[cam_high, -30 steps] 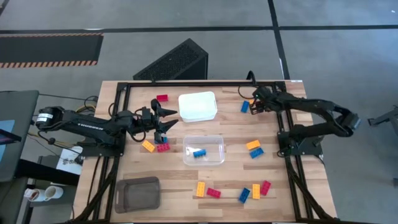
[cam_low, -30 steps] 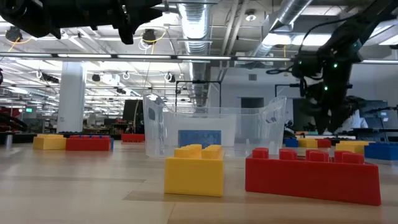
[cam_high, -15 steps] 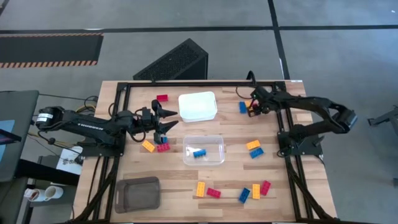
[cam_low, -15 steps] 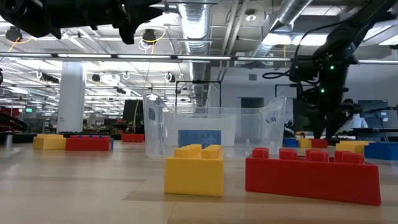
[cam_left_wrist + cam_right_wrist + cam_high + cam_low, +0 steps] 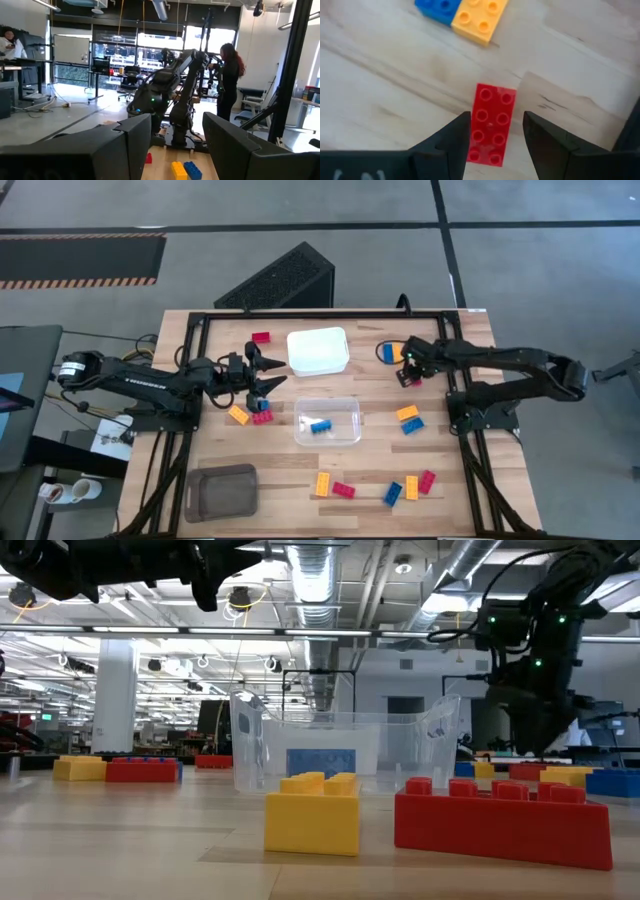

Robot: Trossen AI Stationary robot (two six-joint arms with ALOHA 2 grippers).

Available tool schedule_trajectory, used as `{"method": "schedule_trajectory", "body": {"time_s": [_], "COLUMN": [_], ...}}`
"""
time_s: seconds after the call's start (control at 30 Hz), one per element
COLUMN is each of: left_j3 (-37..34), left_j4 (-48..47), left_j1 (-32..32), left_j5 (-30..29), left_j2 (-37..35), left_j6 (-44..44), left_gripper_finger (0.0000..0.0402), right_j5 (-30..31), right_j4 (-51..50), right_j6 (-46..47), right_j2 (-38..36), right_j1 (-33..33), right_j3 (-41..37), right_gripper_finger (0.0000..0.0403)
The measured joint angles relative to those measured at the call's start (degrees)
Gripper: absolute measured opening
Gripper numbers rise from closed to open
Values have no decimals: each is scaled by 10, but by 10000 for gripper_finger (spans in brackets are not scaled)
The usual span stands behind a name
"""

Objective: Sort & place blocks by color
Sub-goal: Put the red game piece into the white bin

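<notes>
My right gripper (image 5: pixel 408 373) is at the far right of the table, shut on a red block (image 5: pixel 490 124). It points steeply down. Just beyond it, a blue block and a yellow block (image 5: pixel 479 16) lie together on the wood. My left gripper (image 5: pixel 266 370) hangs open above the table's left side. It points level toward the right arm with nothing between its fingers (image 5: pixel 131 145). Below it lie a yellow block (image 5: pixel 238 414) and a red block (image 5: pixel 262 417). My right gripper pinches the red block by its two long sides (image 5: pixel 475 137), toward one end, between its two fingers. The fingers come from above, slanting steeply down. The block sits studs up and about level, low over the wood. Whether it clears the table I cannot tell.
A white tray (image 5: pixel 318 350) stands at the far middle. A clear tray (image 5: pixel 345 408) holding one blue block (image 5: pixel 320 426) is at the centre, and a grey tray (image 5: pixel 222 490) is near left. More blocks lie at mid right (image 5: pixel 408 418) and along the near edge (image 5: pixel 343 490). A person (image 5: pixel 229 80) stands beyond the table.
My right gripper has moved toward the table's near edge, taking the red block with it and away from the blue and yellow pair. Its wrist has turned somewhat on the way. My left arm has kept still.
</notes>
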Motion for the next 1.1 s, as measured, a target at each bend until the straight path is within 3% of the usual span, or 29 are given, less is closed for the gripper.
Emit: {"method": "schedule_trajectory", "body": {"time_s": [0.3,0.5,0.67,0.9,1.1], "left_j3": [0,0,0,0,0], "left_j4": [-2,-2,-5,-5,-6], "left_j1": [-2,-2,-2,-2,-2], "left_j5": [13,15,15,15,11], "left_j2": [0,0,0,0,0], "left_j6": [0,0,2,0,0], "left_gripper_finger": [169,169,169,169,169], "right_j5": [5,81,45,45,22], "right_j4": [31,22,21,2,73], "right_j6": [-17,-11,-16,19,19], "right_j2": [0,-1,-1,28,45], "right_j1": [26,25,33,43,32], "right_j3": [0,1,1,-21,-65], "right_gripper_finger": [212,243,267,285,286]}}
